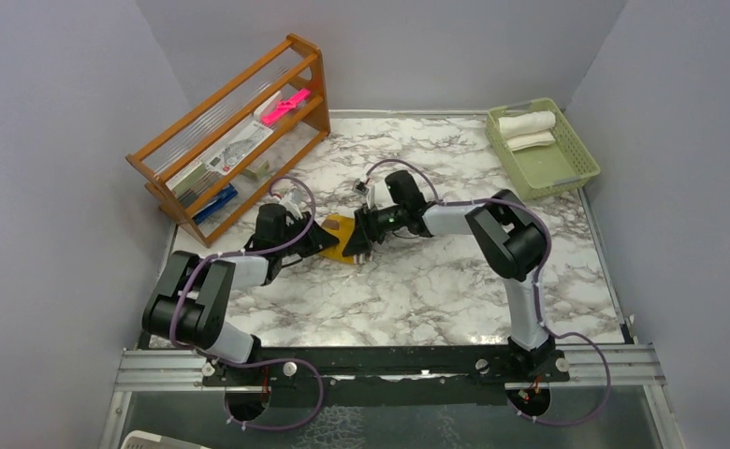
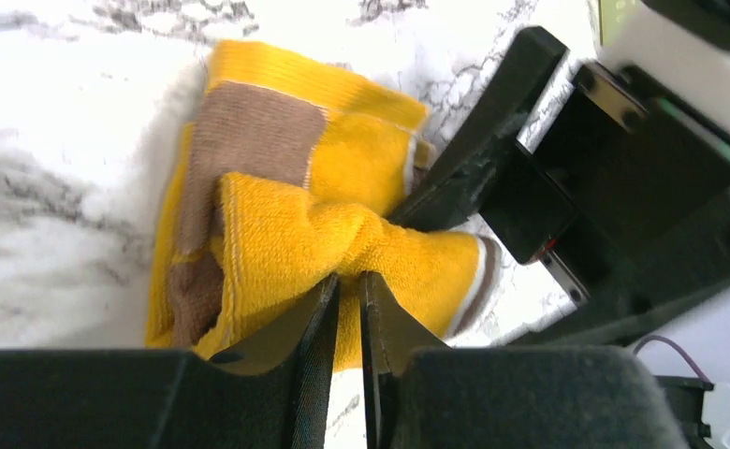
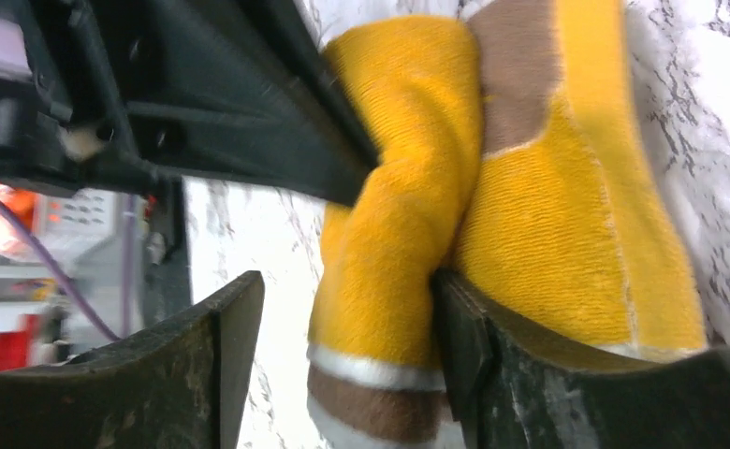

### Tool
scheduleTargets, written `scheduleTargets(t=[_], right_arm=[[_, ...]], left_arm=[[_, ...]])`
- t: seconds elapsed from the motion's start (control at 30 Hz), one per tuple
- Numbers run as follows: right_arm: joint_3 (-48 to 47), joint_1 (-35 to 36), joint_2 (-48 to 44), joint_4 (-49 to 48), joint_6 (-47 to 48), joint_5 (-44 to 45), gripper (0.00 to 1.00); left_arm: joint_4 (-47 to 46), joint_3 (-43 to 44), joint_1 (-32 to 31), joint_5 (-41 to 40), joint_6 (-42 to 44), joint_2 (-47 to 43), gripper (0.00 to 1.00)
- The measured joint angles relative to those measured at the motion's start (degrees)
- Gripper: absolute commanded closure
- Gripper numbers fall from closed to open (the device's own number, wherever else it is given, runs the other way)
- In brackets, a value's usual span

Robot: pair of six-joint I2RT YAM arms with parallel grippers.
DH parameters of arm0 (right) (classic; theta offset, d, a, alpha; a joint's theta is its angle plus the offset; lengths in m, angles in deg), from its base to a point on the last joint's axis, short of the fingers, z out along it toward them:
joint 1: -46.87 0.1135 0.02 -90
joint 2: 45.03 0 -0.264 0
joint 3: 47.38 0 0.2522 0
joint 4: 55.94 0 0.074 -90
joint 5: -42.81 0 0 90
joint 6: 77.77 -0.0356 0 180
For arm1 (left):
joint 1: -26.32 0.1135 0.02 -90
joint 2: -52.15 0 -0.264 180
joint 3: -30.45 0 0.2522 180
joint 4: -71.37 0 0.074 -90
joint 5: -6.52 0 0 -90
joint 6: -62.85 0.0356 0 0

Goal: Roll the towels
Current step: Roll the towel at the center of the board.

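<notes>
Top external view: shows marble table [image 1: 417,299], with wooden rack [image 1: 230,140] at back left. Shows green basket [image 1: 567,173] well apart to the right of rack, holding white towel [image 1: 527,123], already rolled. Places yellow towel [image 1: 340,236] just right of rack's near end, partly rolled and bunched, brown face showing. Pinches a fold of it with left gripper [image 2: 347,281], fingers narrow. Holds right gripper [image 3: 347,281] wide around a loose end, one finger touching cloth, the other clear. Risks the roll springing open: only one thin pinch on soft cloth, nothing clamped on the right side. Risks a knock between grippers too, crowded nose to nose by rack's near end.
</notes>
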Motion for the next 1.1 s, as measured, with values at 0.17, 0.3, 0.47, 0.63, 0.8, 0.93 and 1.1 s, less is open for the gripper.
scheduleTargets(t=[0.17,0.3,0.47,0.63,0.8,0.93,1.1], right_arm=[[11.6,2.7,-12.2,-4.0,9.6,14.3,0.01],[23.6,8.5,-22.8,-13.6,19.3,28.4,0.00],[28.3,17.7,-24.7,-23.8,33.7,43.1,0.00],[26.1,21.7,-19.9,-27.3,44.3,51.7,0.01],[24.2,23.8,-14.1,-28.2,51.5,58.9,0.02],[22.1,24.1,-12.2,-28.2,53.1,61.7,0.07],[20.1,24.1,-11.1,-26.4,52.4,62.6,0.17]], left_arm=[[-2.1,2.5,0.0,-0.7,1.3,3.8,0.82],[-3.0,2.5,0.0,-1.0,1.6,5.0,0.82],[-3.8,2.5,0.0,-1.0,1.6,5.8,0.82],[-4.9,2.6,0.0,-0.8,1.6,6.8,0.82],[-5.5,3.1,0.0,-0.4,1.7,7.8,0.82],[-5.8,3.5,0.0,0.1,1.8,8.4,0.83],[-5.7,3.5,0.1,0.3,1.9,8.4,0.82]])
